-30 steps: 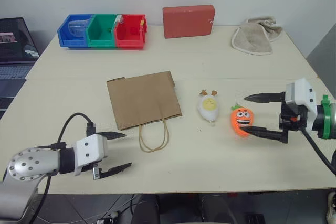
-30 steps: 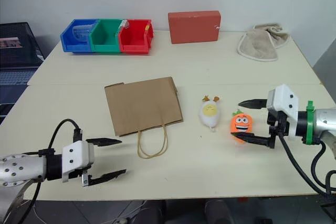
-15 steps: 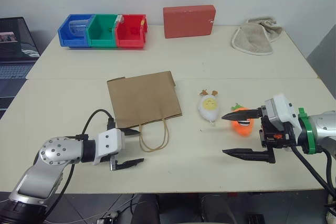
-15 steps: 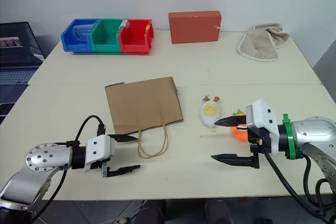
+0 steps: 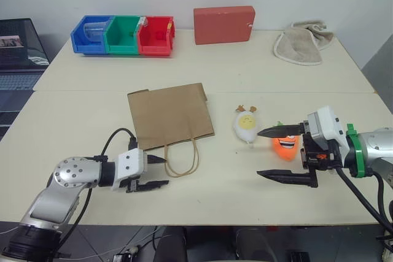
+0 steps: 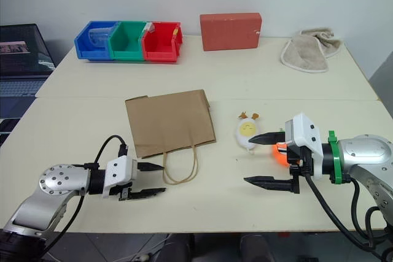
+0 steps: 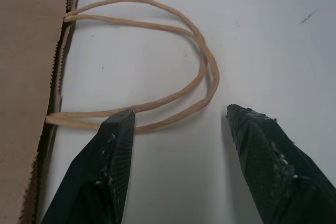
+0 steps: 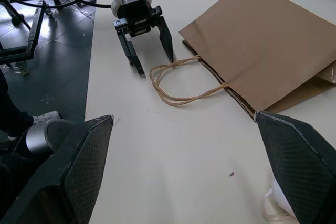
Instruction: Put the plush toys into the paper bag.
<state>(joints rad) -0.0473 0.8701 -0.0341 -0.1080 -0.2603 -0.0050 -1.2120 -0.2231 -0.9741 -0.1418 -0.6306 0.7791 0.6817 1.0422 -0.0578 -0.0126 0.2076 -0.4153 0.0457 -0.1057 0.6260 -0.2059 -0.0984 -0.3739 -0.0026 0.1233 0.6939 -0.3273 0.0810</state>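
The left gripper [image 5: 157, 172] stands parted just beside the paper bag [image 5: 169, 115] handles; the right gripper's [image 5: 275, 154] wide jaws are empty near the carrot [image 5: 286, 145].

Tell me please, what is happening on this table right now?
A two-armed robot is working on packing soft toys into a paper bag, which lies flat on the table. Its left end effector is open, right at the bag's cord handles. Its right end effector is open near the carrot toy, holding nothing. The white egg toy lies between the bag and the carrot toy. Both toys are outside the bag.
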